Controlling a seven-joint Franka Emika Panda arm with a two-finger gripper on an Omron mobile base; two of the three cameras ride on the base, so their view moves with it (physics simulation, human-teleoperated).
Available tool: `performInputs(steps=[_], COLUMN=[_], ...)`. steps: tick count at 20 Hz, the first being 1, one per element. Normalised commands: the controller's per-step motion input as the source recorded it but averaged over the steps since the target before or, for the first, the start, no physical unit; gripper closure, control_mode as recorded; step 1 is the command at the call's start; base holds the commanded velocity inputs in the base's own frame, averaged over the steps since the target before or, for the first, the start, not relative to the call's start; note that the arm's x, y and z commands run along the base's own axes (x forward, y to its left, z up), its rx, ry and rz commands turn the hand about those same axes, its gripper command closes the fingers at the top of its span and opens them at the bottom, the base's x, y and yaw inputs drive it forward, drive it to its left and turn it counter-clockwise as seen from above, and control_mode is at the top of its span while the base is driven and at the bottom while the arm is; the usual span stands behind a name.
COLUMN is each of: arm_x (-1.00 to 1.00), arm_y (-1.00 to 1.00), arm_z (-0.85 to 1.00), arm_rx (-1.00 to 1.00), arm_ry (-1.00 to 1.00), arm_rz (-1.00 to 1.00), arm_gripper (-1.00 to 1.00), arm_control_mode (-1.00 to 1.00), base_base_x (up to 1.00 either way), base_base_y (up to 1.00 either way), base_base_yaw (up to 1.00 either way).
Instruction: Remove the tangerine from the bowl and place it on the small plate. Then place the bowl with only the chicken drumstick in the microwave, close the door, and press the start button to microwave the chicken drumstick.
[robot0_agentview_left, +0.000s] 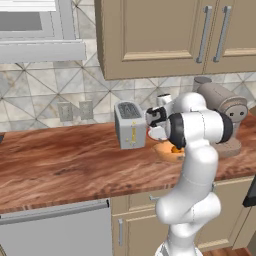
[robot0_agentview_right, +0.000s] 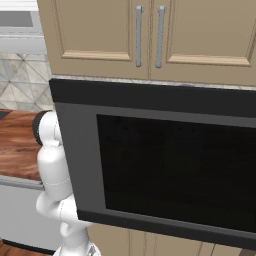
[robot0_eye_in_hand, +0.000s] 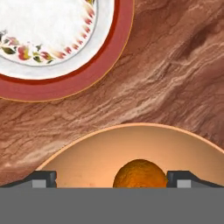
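Note:
In the hand view the orange-brown bowl lies right below my hand, and the tangerine rests in it. My gripper hangs open over the bowl; the tangerine sits between the fingertips, nearer the right one, untouched. Beyond the bowl on the wooden counter lies the small plate, white with a floral ring and a red rim. The chicken drumstick is hidden. From the left base view the bowl shows behind my arm, with a bit of tangerine. The microwave's dark glass door looms close in the right base view.
A silver toaster stands just left of the bowl, and a brown coffee machine just right of it, against the tiled wall. Wall cabinets hang above. The counter stretches out to the left.

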Motion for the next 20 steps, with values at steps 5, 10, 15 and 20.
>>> performInputs(steps=[5, 10, 15, 20], arm_x=[-0.49, -0.56, -0.67, -0.19], arm_y=[-0.12, -0.07, -0.17, -0.01], arm_z=[0.00, 0.00, 0.00, 0.00], arm_rx=[0.00, 0.00, 0.00, 0.00], arm_ry=[0.00, 0.00, 0.00, 0.00], arm_rz=[-0.06, -0.07, -0.10, -0.04], arm_gripper=[-1.00, -1.00, -1.00, -1.00], arm_control_mode=[-1.00, -1.00, -1.00, -1.00], base_base_x=[0.00, 0.00, 0.00, 0.00], base_base_y=[0.00, 0.00, 0.00, 0.00], base_base_yaw=[0.00, 0.00, 0.00, 0.00])
